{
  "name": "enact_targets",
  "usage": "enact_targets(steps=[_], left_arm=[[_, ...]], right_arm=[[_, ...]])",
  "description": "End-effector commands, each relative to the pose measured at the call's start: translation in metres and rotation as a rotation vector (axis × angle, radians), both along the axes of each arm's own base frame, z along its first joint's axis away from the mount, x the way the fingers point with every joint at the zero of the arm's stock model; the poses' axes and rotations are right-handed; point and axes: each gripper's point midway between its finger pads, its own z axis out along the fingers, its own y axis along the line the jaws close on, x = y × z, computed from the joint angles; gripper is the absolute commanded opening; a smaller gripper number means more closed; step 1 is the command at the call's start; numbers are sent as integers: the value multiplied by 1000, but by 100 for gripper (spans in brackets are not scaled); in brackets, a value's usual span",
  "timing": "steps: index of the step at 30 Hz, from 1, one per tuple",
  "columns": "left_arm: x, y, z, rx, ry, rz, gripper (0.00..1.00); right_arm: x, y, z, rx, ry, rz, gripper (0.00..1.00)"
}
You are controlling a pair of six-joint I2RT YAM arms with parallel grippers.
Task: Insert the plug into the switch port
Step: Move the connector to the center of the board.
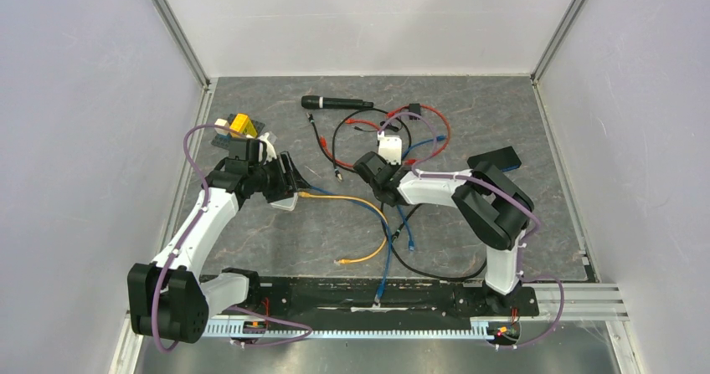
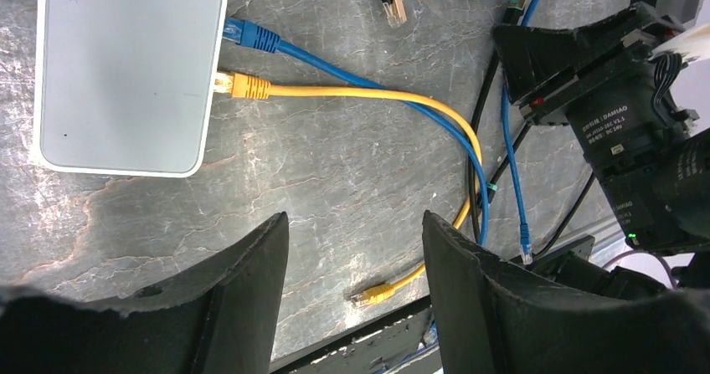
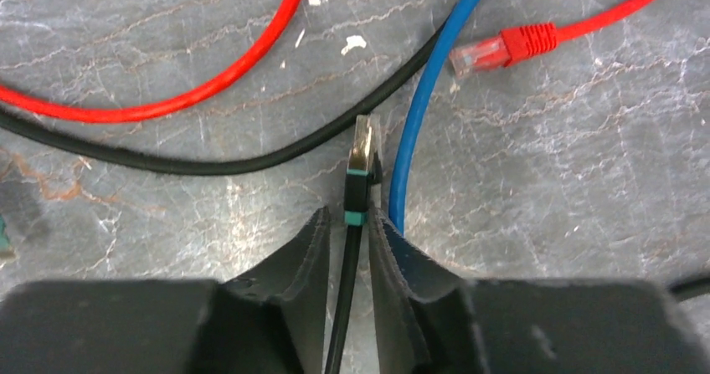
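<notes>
The pale grey switch (image 2: 126, 73) lies flat on the table. A blue plug (image 2: 251, 35) and a yellow plug (image 2: 243, 85) sit in the ports on its right edge, and the other ports are too small to make out. My left gripper (image 2: 353, 223) hangs open over the right part of the switch (image 1: 285, 204), holding nothing. My right gripper (image 3: 347, 215) is closing on the rear of a black plug (image 3: 360, 169) with teal bands. The plug's metal tip sticks out ahead of the jaws, low over the table. In the top view the right gripper (image 1: 367, 169) is mid-table, well right of the switch.
Loose red (image 3: 192, 94), black (image 3: 251, 161) and blue (image 3: 427, 98) cables cross the table under the right gripper, and a red plug (image 3: 502, 48) lies ahead of it. The yellow cable's free end (image 2: 377, 292) rests near the front rail. A black microphone (image 1: 335, 102) lies at the back.
</notes>
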Motion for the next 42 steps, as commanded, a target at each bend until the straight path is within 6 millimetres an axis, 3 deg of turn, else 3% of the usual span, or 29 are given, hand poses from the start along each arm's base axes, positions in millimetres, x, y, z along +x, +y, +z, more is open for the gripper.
enact_targets(steps=[1, 5, 8, 12, 17, 21, 24, 29, 31, 34, 42], left_arm=[[5, 4, 7, 45, -64, -29, 66], [5, 4, 8, 45, -68, -30, 66], [7, 0, 15, 21, -101, -44, 66], [9, -12, 30, -47, -137, -79, 66], [14, -37, 57, -210, -182, -143, 66], [24, -55, 81, -306, -250, -203, 67], [35, -63, 89, -323, -279, -219, 68], [53, -86, 97, -385, -313, -239, 69], [55, -97, 94, -383, -295, -256, 69], [62, -96, 74, -360, -224, -203, 69], [54, -115, 27, -318, -130, -205, 69]], right_arm=[[12, -13, -6, -75, 0, 12, 19], [24, -1, 15, -30, -56, 163, 0], [29, 11, 50, -22, -161, 372, 0], [19, 23, 86, -54, -284, 671, 0], [26, 15, 126, -116, -385, 767, 0], [24, 22, 159, -89, -455, 882, 0], [17, 29, 166, -85, -480, 964, 0], [0, 47, 159, 2, -478, 1077, 0], [7, 40, 163, -10, -493, 1014, 0], [22, 21, 175, -41, -531, 869, 0], [21, -3, 194, 80, -680, 661, 0]])
